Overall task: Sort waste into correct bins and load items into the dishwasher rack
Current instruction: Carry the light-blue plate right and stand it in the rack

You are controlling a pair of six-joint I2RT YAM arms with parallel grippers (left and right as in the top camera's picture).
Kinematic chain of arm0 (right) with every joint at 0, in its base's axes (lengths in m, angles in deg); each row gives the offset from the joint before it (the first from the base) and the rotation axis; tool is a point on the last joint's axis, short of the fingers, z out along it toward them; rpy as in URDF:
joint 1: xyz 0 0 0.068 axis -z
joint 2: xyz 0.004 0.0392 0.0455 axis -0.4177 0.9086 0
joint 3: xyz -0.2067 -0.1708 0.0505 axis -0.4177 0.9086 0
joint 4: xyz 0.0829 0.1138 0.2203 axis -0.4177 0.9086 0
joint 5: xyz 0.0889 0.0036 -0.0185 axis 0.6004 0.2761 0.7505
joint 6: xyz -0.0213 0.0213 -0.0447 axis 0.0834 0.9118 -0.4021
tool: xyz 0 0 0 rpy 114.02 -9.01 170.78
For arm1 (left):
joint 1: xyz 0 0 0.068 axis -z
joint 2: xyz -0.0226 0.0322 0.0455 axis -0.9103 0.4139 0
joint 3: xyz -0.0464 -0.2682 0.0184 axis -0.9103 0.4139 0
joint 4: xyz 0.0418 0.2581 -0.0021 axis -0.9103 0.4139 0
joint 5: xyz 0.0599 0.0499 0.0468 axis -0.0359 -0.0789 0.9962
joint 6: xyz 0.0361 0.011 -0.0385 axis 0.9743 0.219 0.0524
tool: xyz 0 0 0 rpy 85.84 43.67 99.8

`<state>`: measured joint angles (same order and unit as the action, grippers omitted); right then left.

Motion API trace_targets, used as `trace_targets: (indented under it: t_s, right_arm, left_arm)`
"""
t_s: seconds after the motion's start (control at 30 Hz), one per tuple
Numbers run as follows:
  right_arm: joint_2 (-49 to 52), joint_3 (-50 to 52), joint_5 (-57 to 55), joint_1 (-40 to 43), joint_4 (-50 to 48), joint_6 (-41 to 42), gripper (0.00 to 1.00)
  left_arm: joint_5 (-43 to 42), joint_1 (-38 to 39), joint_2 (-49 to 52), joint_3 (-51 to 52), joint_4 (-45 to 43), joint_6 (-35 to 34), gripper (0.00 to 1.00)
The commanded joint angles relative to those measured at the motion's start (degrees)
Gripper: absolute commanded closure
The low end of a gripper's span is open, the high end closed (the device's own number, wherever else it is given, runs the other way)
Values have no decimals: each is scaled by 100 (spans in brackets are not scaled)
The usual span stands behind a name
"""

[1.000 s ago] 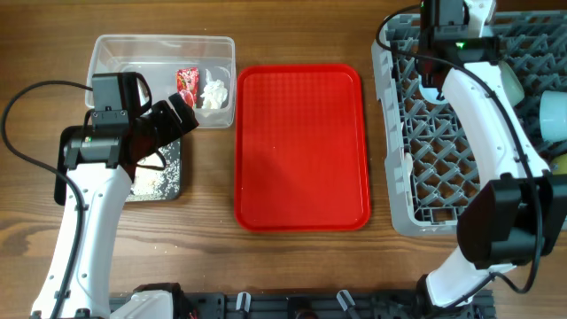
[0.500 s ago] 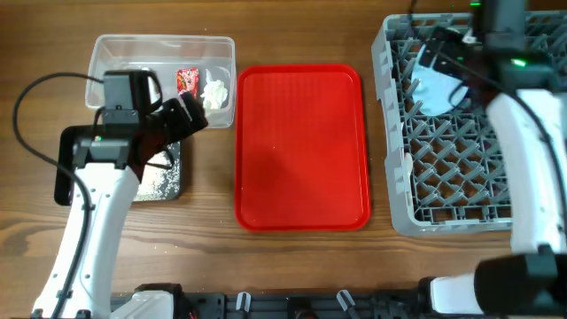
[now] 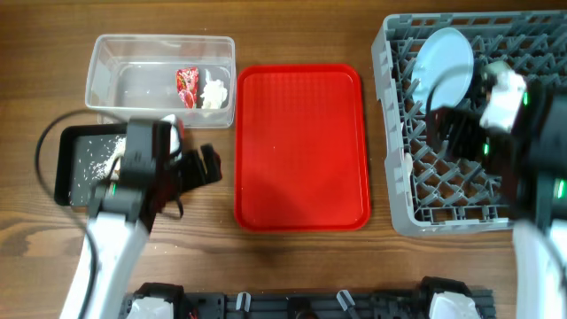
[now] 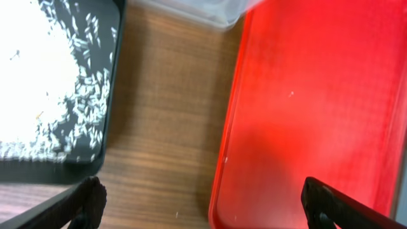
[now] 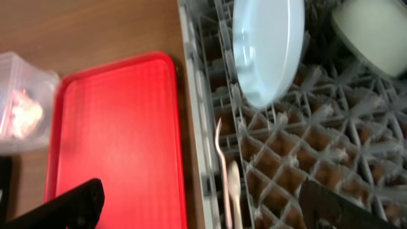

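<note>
The clear bin (image 3: 159, 55) at the back left holds the red wrapper (image 3: 187, 86) and the white tissue (image 3: 214, 92). Whitish food scraps (image 4: 38, 76) lie in the black bin (image 3: 67, 177). My left gripper (image 3: 205, 168) hangs open and empty between that bin and the red tray; its jaws (image 4: 203, 210) span bare wood and the tray's edge. A light blue plate (image 3: 440, 60) stands on edge in the grey dishwasher rack (image 3: 399, 177). In the right wrist view a pale bowl (image 5: 375, 32) sits to the right of the plate (image 5: 267, 44), and a white spoon (image 5: 233, 191) lies by the rack wall. My right gripper (image 5: 206, 210) is open and holds nothing.
The flat red tray (image 3: 301, 146) lies bare between the bins and the rack. A strip of wood table (image 4: 165, 114) separates the black bin from the red tray. The right arm (image 3: 505, 106) reaches over the rack's right half.
The right arm has drawn back toward the near side, and the plate now stands free in the rack. The left arm has pulled back off the black bin toward the red tray.
</note>
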<state>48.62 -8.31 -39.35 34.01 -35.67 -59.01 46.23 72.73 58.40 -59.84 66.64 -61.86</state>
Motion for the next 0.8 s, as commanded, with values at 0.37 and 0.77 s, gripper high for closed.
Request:
trace_targets:
  t_s: [0.37,0.77]
  right_arm:
    - [-1687,1565,-118,13,-197,195,0]
    - [-2079,2116,-160,-142,-734,173,0]
  left_arm:
    - [772,11,-2446,876,-284,-509,0]
    - [772,11,-2446,876,-284,-511,0]
